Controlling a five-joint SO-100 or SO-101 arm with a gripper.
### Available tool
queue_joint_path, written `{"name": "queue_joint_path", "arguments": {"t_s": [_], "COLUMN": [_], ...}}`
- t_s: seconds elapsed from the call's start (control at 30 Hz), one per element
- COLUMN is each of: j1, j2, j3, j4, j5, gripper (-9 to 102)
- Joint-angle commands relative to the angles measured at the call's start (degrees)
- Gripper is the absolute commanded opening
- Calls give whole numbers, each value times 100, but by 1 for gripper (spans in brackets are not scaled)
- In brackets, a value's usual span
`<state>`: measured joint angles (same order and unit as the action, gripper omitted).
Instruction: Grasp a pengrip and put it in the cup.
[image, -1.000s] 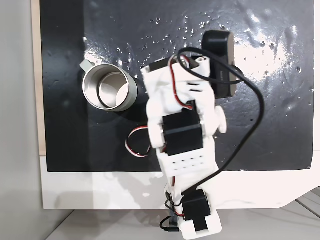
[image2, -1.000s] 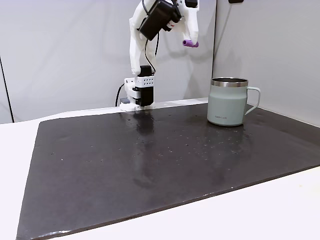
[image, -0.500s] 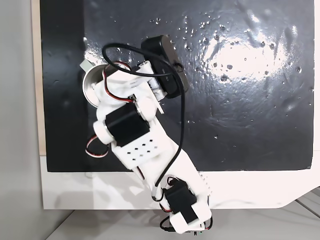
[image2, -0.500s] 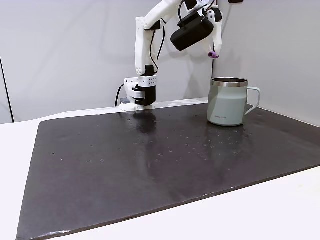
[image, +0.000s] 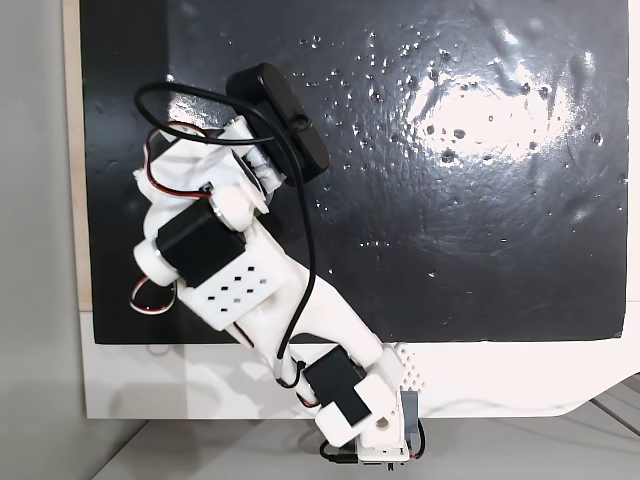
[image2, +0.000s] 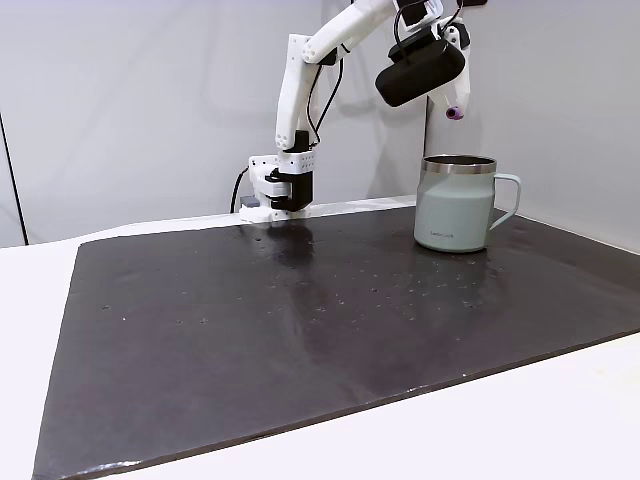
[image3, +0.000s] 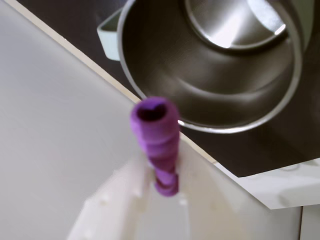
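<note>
- Across the lower part of a fixed view from the side, a white surface (image2: 30, 330) carries a black mat (image2: 300, 330), glossy and speckled.
- Left of centre at the mat's back edge stands the arm's base (image2: 283, 190); the white arm (image2: 300, 90) rises from it and reaches right.
- Arm's black camera housing (image2: 420, 72) hangs high, just left of the gripper (image2: 455, 108).
- Gripper sits above the cup (image2: 456, 205), over its rim, well clear of it.
- Jaws pinch the pengrip (image2: 455, 111), which pokes out below the fingertips as a small purple stub.
- Cup stands upright on the mat at right, pale grey-green wall, silvery rim, handle (image2: 508, 197) pointing right in this view.
- From above, in a fixed view, the arm (image: 230, 280) runs from the bottom edge up and to the left across the mat (image: 480, 200); it covers the cup's spot, so cup and pengrip cannot be made out there.
- Wrist view: white jaws closed on the lower end of the pengrip (image3: 159, 145), ribbed, hollow end facing the camera.
- Just right of and beyond the pengrip, the cup's (image3: 150, 65) shiny open mouth; handle (image3: 109, 34) at upper left.
- Pengrip's tip overlaps the cup's near rim in this view; it is not inside.
</note>
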<state>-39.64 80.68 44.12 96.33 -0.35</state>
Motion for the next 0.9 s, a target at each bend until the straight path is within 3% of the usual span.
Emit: {"name": "queue_joint_path", "arguments": {"t_s": [0.0,0.1,0.27,0.4,0.87], "j1": [-53,-53,-44,-44,-26], "j2": [9,9,62,105,211], "j3": [-396,-378,-299,-220,-79], "j4": [26,44,44,53,53], "j5": [44,35,-114,-193,-211], "gripper": [1,7,32,44,45]}}
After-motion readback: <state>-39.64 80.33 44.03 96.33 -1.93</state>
